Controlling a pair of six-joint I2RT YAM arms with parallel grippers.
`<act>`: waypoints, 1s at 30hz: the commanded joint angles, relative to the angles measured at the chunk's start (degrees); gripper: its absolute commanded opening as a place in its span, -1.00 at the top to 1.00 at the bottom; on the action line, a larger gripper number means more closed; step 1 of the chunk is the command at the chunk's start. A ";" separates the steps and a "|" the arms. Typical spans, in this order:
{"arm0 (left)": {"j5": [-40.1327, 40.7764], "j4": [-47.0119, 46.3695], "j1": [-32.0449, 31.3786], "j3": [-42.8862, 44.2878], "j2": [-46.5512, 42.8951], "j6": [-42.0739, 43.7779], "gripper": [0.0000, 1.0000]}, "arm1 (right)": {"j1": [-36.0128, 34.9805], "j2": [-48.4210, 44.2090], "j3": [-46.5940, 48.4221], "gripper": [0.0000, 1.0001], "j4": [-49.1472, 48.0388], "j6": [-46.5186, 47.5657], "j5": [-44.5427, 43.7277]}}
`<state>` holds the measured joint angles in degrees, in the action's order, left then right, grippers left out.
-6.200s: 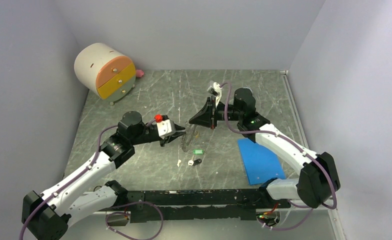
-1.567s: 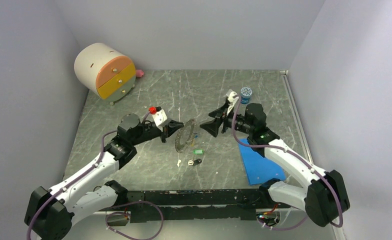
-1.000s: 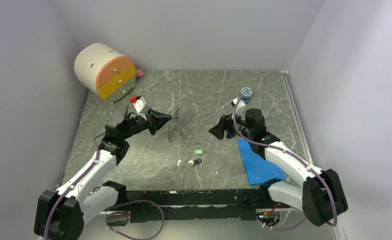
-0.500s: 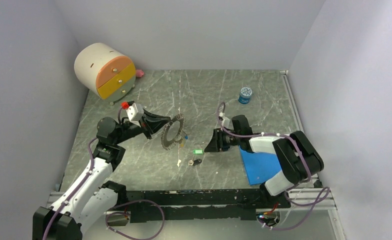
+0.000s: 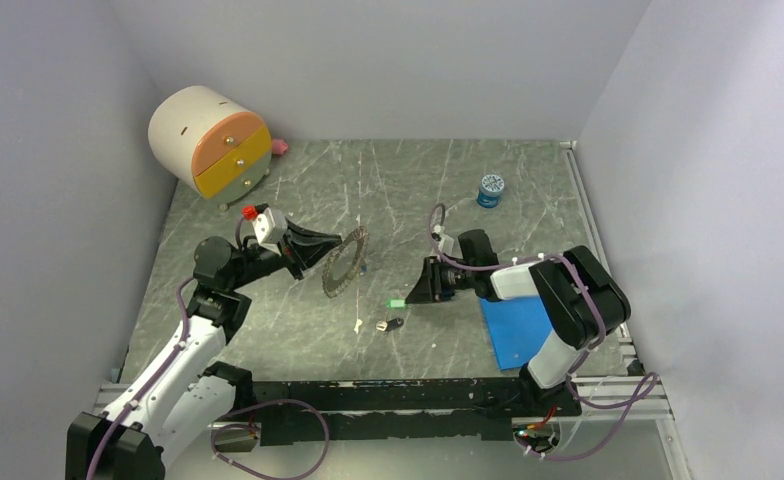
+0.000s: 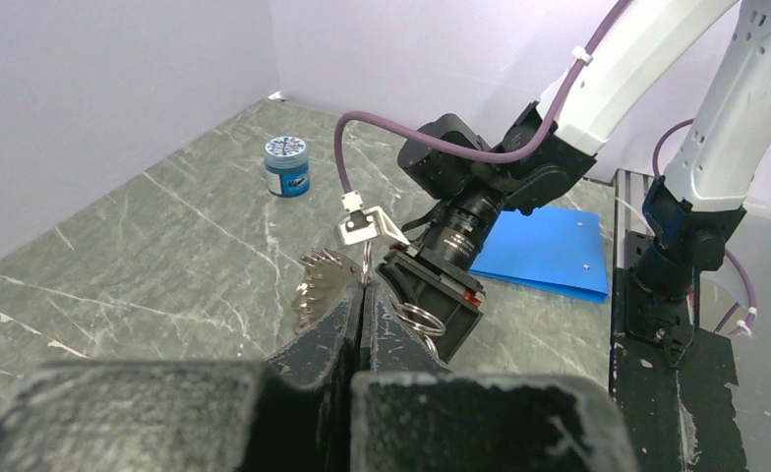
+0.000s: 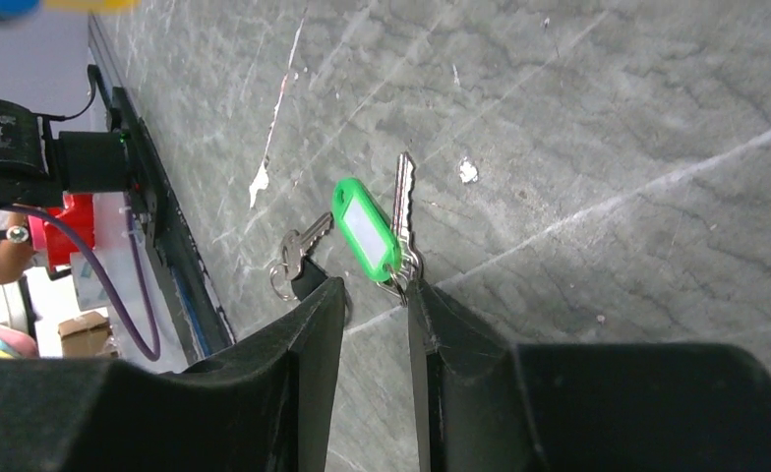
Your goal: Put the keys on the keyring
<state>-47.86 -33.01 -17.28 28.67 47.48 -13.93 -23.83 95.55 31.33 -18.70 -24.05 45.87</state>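
left tool (image 6: 364, 301): jaws fully closed, pinching the keyring (image 6: 317, 285) by its rim
keyring: tilted on edge at the left tool's (image 5: 334, 248) tip, left of worktop centre; jagged hoop (image 5: 345, 262) faces partly up in the top view; can't tell if its low edge touches the worktop (image 5: 408, 190)
right tool (image 7: 373, 303): part open, clear gap between the fingers, nothing gripped; tips low on the worktop, pointing left
right tool, top view (image 5: 413, 296): arm folded low, just right of the green key (image 5: 396, 302)
green key: flat on the worktop; green tag (image 7: 366, 227) with white label lies beside its silver blade, tag's near end right at the mouth of the right tool's gap
black key (image 5: 393, 323): flat on the worktop, just nearer the arm bases than the green key; in the right wrist view (image 7: 301, 246) it lies left of the green tag, close to the left finger
sheet (image 5: 518, 328): blue, flat, near right, under the right forearm
jar (image 5: 491, 189): small, blue, upright, far right, well apart from both tools
drawer box (image 5: 208, 140): round, far left corner, orange and yellow fronts
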 commanded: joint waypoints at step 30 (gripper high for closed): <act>-0.36 -2.95 0.23 -0.18 -0.95 -0.40 0.95 | -1.28 0.32 1.66 0.58 0.28 2.21 -0.78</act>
<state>-48.16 -33.15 -17.28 28.29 47.48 -14.28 -24.58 97.51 31.86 -19.77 -24.10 47.40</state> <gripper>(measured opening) 0.026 0.204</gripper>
